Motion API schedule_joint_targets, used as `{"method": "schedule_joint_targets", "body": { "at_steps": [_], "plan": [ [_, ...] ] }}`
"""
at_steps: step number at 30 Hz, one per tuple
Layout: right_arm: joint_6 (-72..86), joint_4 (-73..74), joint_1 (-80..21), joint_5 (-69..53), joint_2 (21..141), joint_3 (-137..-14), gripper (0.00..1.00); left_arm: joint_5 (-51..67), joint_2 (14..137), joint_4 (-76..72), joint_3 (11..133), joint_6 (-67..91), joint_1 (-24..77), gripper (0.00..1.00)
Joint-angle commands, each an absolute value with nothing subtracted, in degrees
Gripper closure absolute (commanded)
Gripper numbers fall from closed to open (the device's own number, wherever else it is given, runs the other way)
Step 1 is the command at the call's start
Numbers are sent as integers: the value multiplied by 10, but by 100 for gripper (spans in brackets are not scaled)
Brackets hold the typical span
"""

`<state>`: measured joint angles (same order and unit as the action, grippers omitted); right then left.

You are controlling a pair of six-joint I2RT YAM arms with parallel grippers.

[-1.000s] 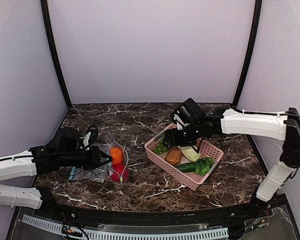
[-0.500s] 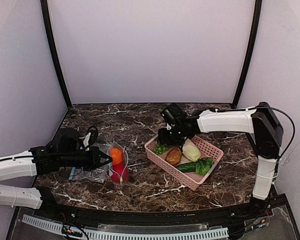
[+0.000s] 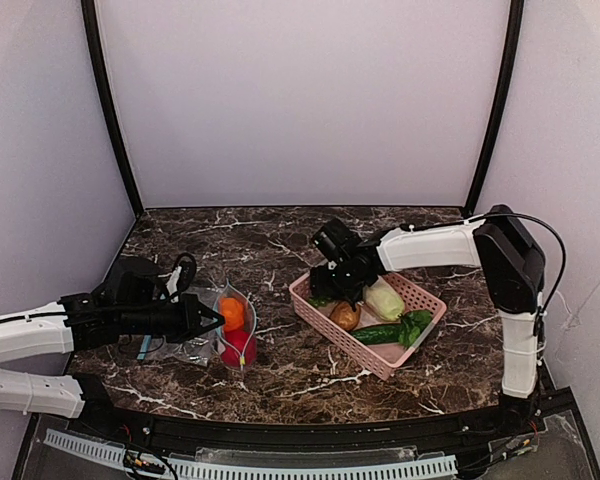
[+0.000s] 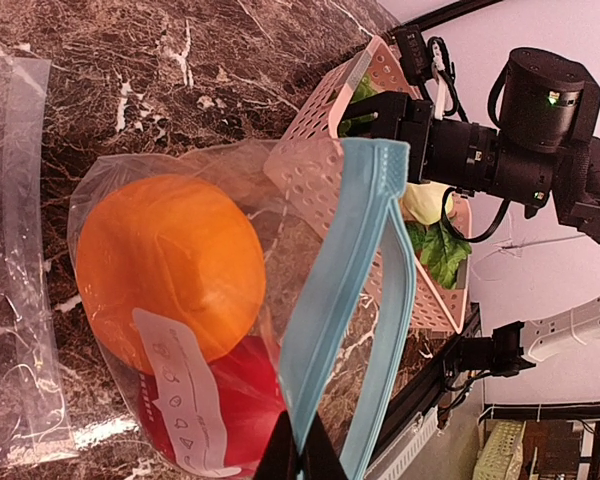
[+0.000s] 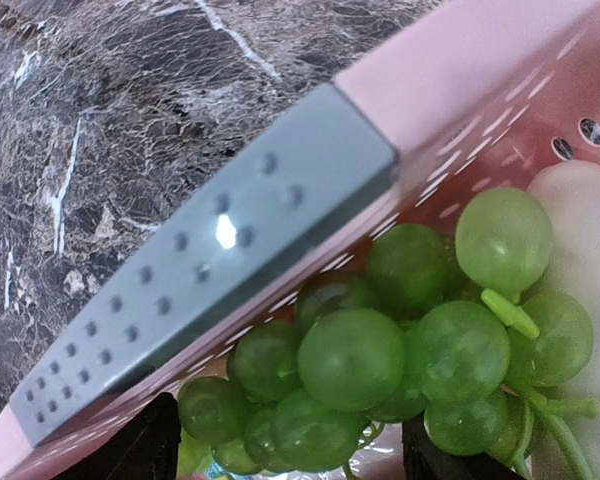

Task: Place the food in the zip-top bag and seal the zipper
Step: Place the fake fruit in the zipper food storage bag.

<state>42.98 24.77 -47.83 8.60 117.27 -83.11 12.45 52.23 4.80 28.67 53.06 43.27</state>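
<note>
Right end effector (image 3: 332, 285), jaws wide and empty, dips into the pink slatted plastic basket (image 3: 380, 357) over the green grape bunch (image 5: 380, 370). Left end effector (image 4: 298, 455) pinches the light blue zipper strip (image 4: 350, 300), holding open the clear plastic zip-top bag (image 4: 210, 165) with the round orange fruit (image 4: 165, 265) inside.

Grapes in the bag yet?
No, the grape bunch lies in the pink basket; the zip-top bag holds only orange fruit and red fruit.

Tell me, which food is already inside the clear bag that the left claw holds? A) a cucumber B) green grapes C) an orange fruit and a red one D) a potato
C: the orange fruit and the red fruit show through the clear bag; the green grapes lie in the pink basket.
</note>
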Motion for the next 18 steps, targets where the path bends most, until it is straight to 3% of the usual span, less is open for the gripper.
{"method": "schedule_joint_targets", "body": {
  "at_steps": [1,6,11,14,18],
  "plan": [
    [444,241,-472,118,1192,-836,33,123,508,42,278,535,430,99],
    [428,228,-472,137,1163,-806,63,122,503,48,278,534,430,99],
    [383,196,-472,147,1076,-752,88,121,500,53,278,534,430,99],
    [355,180,-472,150,1014,-722,96,121,499,52,279,533,430,99],
    [317,164,-469,135,934,-686,100,123,502,51,282,530,430,99]
  ]
}}
